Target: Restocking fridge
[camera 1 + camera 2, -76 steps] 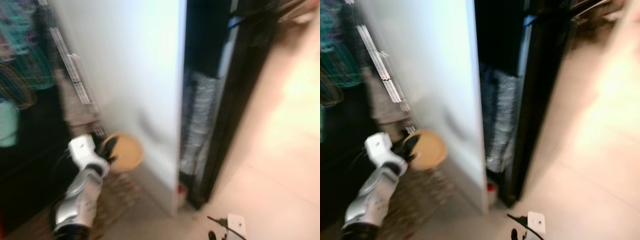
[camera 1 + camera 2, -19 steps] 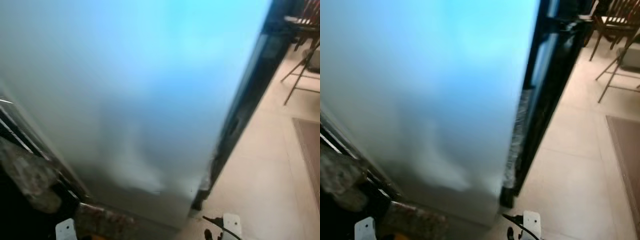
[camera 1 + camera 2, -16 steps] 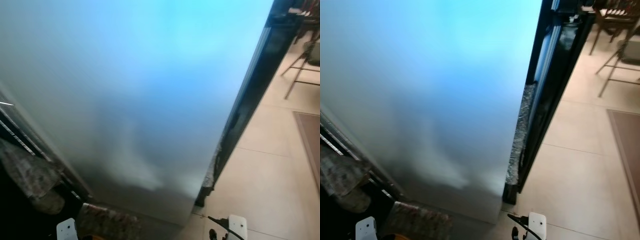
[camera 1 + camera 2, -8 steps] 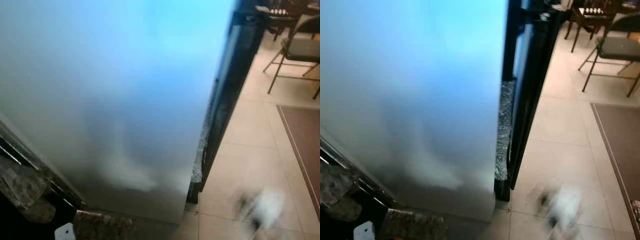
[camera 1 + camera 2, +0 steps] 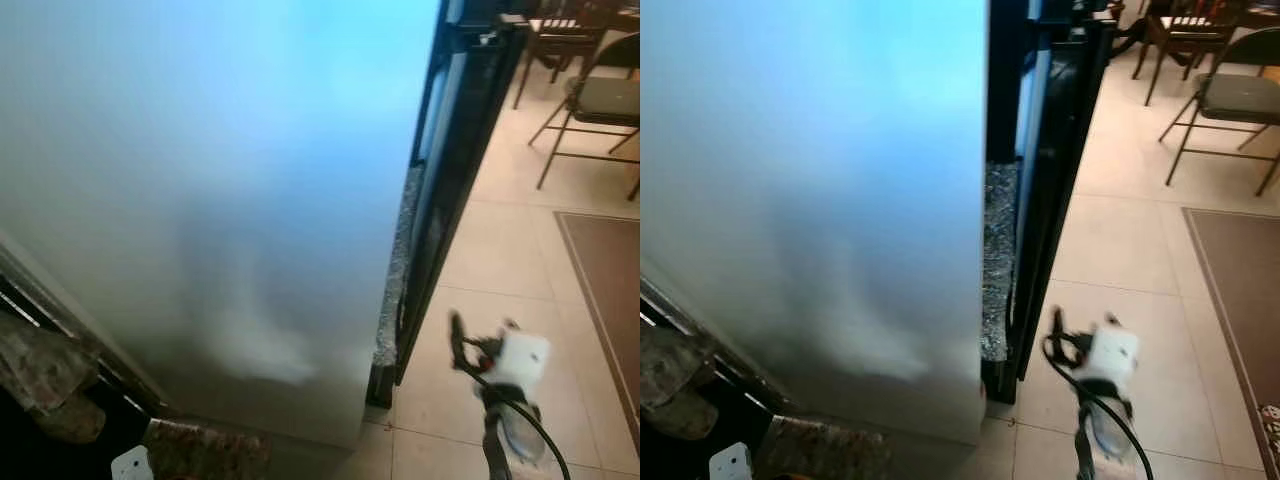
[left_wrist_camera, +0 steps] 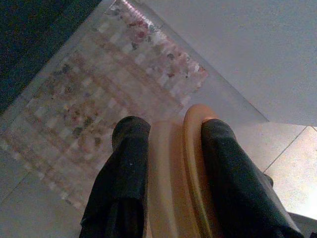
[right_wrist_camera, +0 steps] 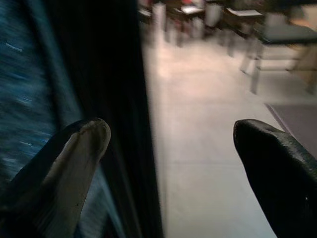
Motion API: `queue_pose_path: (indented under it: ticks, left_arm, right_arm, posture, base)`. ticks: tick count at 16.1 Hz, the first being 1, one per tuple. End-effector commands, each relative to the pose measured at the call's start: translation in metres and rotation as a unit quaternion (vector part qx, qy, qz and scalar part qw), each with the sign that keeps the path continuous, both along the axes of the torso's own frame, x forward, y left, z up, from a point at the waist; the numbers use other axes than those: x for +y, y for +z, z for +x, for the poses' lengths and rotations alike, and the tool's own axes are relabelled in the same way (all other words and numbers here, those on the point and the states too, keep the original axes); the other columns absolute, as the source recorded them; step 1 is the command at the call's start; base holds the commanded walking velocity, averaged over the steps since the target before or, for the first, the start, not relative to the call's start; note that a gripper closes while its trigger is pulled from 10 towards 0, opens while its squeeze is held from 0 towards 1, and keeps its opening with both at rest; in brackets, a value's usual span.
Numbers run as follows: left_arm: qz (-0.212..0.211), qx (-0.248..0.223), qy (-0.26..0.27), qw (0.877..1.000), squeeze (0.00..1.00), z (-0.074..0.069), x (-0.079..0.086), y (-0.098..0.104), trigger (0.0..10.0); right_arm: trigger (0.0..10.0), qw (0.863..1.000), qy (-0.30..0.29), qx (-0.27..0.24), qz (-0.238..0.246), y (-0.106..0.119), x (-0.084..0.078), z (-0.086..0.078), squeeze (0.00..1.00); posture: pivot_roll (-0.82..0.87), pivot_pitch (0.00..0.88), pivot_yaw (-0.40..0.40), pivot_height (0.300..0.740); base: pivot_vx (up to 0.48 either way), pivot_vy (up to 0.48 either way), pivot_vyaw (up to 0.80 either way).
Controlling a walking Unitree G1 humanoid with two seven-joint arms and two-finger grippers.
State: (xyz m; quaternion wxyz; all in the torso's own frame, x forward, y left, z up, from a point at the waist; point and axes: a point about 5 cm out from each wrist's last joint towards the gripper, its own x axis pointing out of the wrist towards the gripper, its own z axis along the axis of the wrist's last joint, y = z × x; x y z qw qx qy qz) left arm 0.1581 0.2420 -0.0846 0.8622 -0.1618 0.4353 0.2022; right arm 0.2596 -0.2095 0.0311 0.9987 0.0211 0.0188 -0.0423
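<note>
A wide pale door panel of the fridge (image 5: 220,180) stands close in front of me, with the fridge's black edge (image 5: 455,170) just right of it. My right gripper (image 5: 1060,345) is raised low beside that black edge, blurred; in the right wrist view its fingers (image 7: 74,153) are spread wide, open and empty, with the dark edge (image 7: 104,99) next to one of them. My left gripper (image 6: 171,134) is shut on the rim of a round orange-tan dish (image 6: 173,188), held low above a patterned mat (image 6: 94,99).
Tiled floor (image 5: 1120,250) runs to the right of the fridge. Folding chairs (image 5: 1225,100) and a table stand at the far right, with a brown rug (image 5: 1235,300) in front of them. A patterned cloth hangs at the lower left, and a patterned mat lies there.
My right arm has lifted from the bottom edge up beside the fridge's black edge. The camera has swung a little, bringing more floor and chairs into sight. The left gripper still holds the dish.
</note>
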Motion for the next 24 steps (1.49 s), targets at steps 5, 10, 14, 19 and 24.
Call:
queue_pose_path:
  ticks: [5,10,14,19,24]
  left_arm:
    - [0.005,0.003,-0.006,1.0,0.0,0.001,0.001,0.001,10.0]
    - [0.005,0.005,-0.014,1.0,0.0,0.002,-0.002,0.0,10.0]
    - [0.006,0.005,-0.013,1.0,0.0,0.002,0.0,0.001,10.0]
    - [0.004,0.005,-0.015,1.0,0.0,0.002,-0.002,0.0,10.0]
    - [0.004,0.012,-0.008,1.0,0.0,-0.005,0.0,-0.002,10.0]
  right_arm:
    - [10.0,0.998,0.034,-0.028,0.032,0.023,0.006,0.022,0.0]
    - [10.0,0.997,0.055,-0.039,0.029,0.037,0.021,0.039,1.0]
    - [10.0,0.998,0.048,-0.024,0.023,0.045,0.026,0.057,0.15]
    - [10.0,0.998,0.041,-0.023,0.04,0.056,0.032,0.075,0.0]
    - [10.0,0.996,0.078,-0.018,0.033,0.061,0.048,0.084,0.0]
  posture:
    - [-0.18,0.0,0.094,0.74]
    - [-0.19,0.0,0.1,0.74]
    - [-0.19,0.0,0.095,0.74]
    - [-0.17,0.0,0.089,0.74]
    - [-0.16,0.0,0.086,0.74]
  base:
    - [0.0,0.0,0.0]
    - [0.0,0.0,0.0]
    - [0.0,0.0,0.0]
    - [0.0,0.0,0.0]
    - [0.0,0.0,0.0]
